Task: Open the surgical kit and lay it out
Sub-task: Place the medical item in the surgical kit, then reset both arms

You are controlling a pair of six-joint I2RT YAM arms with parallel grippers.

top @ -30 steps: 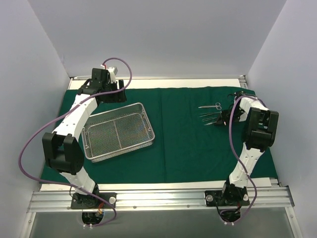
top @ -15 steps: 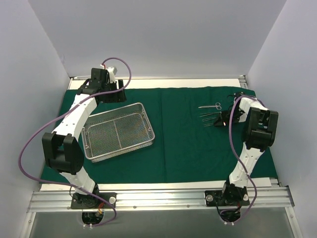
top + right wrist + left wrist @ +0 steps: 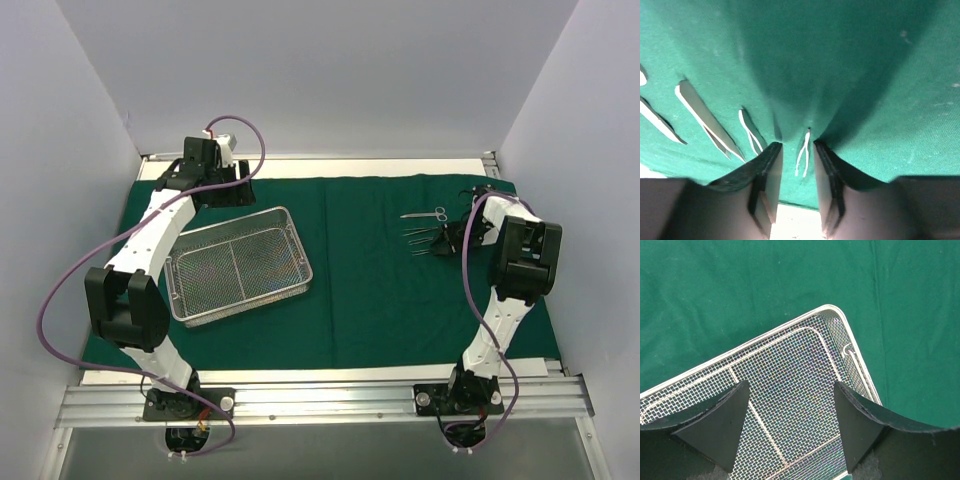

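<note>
Green cloth lies spread flat, its near edge by the arm bases. On its near-left part sits the wire mesh tray, turned slightly askew. The left gripper hangs over the tray's far end, fingers wide apart, not gripping anything. At far right the right gripper is low over the cloth with its fingers parted. Thin tweezers lie flat between them, touching neither finger. Just left of these, more pointed instruments lie in a row on the cloth. Scissors lie just beyond the row, farthest back.
</note>
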